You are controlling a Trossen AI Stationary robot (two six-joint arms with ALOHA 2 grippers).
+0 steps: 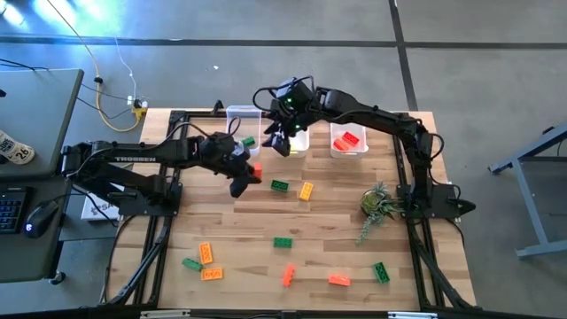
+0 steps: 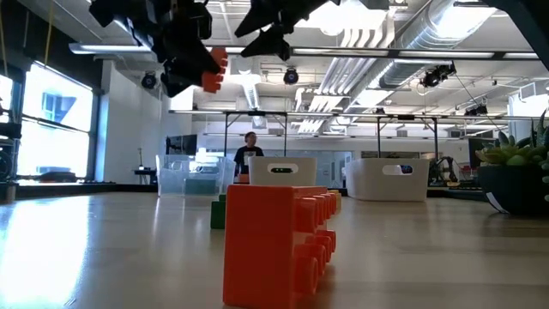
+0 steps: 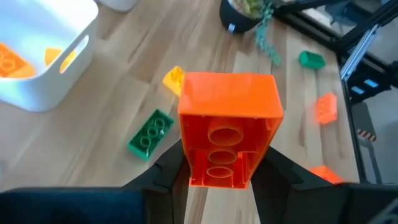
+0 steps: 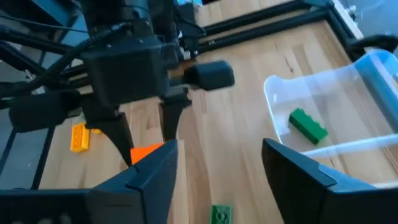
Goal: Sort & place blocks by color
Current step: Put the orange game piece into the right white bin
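Note:
My left gripper [image 1: 248, 175] hovers over the table's middle left, shut on a red-orange studded block [image 3: 227, 118]; the low view also shows that block [image 2: 214, 69] high in the air. My right gripper [image 4: 217, 168] is open and holds nothing, above the bins [image 1: 282, 140] at the far edge. A clear bin [image 4: 348, 93] holds a green block [image 4: 308, 124]. Loose on the wood lie a green block [image 1: 279, 185], a yellow one [image 1: 306, 190], and several more green, orange and red ones near the front edge [image 1: 288, 276]. My left gripper pinches the red-orange block between its two fingers [image 3: 168, 174], one on each side wall at the end nearest the wrist [image 3: 205, 171]. The block's hollow underside faces the wrist camera. It is lifted clear of the table and juts out past the fingertips.
Three bins stand along the far edge: the clear one [image 1: 241, 120], a white one [image 1: 299, 142] with yellow-orange blocks, and one with red blocks [image 1: 348, 140]. A small potted plant [image 1: 379, 204] stands at the right. A red-orange block [image 2: 279, 245] fills the low view's foreground.

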